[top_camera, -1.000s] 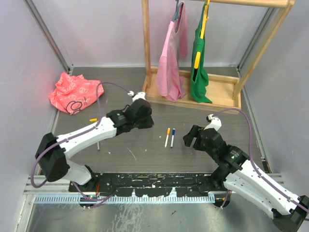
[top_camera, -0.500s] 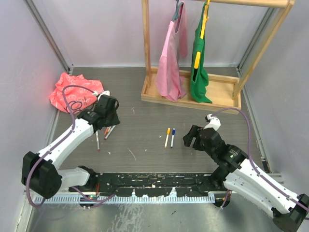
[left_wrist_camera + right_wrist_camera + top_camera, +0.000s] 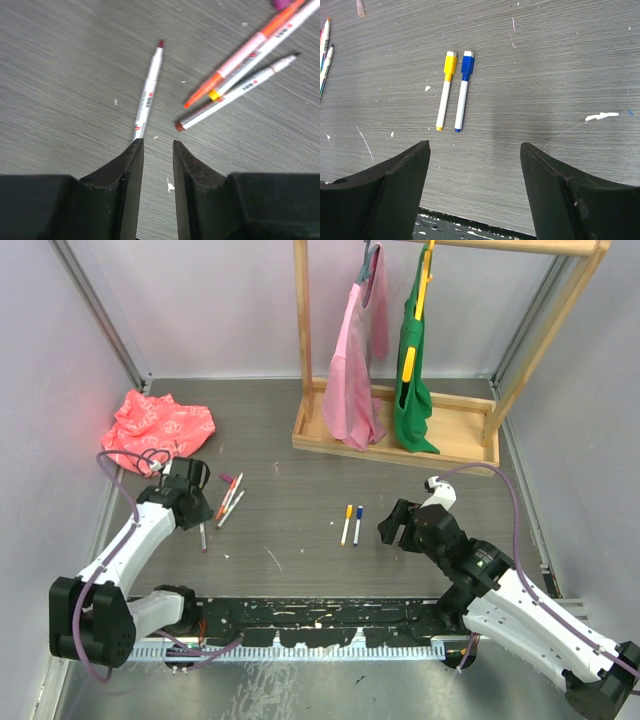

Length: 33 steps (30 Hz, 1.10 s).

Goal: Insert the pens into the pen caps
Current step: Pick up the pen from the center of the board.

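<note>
Evidently empty: left end effector narrowly ajar, right end effector wide apart.

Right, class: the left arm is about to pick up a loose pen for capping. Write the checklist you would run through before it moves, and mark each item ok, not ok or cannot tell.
1. Left end effector empty: ok, its fingers are narrowly parted with nothing between them.
2. Red-tipped pen free to grasp: ok, it lies alone just ahead of the fingers.
3. The three pens beside it separated: not ok, they lie bunched together.
4. Matching red cap located: cannot tell, none is clearly visible.
5. Right end effector ready to help: ok, it is wide open and empty.
6. Yellow pen and blue pen capped: ok, they lie side by side.
</note>
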Available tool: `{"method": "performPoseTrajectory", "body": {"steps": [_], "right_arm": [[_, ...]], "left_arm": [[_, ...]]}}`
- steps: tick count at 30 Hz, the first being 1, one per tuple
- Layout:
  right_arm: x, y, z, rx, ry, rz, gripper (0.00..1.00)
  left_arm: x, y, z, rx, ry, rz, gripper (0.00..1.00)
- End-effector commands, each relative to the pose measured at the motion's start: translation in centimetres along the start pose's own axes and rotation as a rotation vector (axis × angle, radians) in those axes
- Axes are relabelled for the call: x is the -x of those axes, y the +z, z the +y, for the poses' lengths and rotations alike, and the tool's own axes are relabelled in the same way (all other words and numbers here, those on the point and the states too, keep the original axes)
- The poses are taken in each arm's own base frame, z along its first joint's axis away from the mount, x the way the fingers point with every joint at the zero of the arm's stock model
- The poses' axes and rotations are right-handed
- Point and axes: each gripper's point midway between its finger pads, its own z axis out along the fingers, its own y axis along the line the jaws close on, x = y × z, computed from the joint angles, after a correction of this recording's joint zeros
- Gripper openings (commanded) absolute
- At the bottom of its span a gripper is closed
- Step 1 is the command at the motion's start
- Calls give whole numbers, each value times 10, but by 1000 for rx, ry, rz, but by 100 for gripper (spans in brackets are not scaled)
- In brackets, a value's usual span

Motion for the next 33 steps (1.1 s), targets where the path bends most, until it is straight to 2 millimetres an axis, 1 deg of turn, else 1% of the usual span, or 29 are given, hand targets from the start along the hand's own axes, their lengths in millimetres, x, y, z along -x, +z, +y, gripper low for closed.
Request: {"method": "performPoseTrajectory", "body": {"steps": [1,3,8,16,20,24,26,28,29,33], "right_arm": [[15,-5,15,56,11,-40,78],[14,-4,15,56,7,-35,78],[14,-6,18,68,7,-30,78],[15,-8,17,72,9,-32,78],[15,-9,16,70,11,-36,78],[15,-9,16,69,10,-35,78],[15,-10,16,68,9,-34,78],[15,-10,16,67,10,-35,78],[16,-10,16,67,10,-37,78],[16,-9,16,64,6,-38,78]], "left_arm": [[4,6,11,-5,-46,-9,32],[2,11,10,-7,-51,4,32],[-1,26,18,36,-73,36,32],[3,38,12,21,-107,58,32],[-9,52,13,30,-121,129,31],[-17,61,16,38,-146,182,27],[-18,64,17,41,-153,197,24],[-18,66,17,43,-159,206,19],[-18,66,17,43,-160,207,14],[-16,64,19,47,-168,195,3]]}}
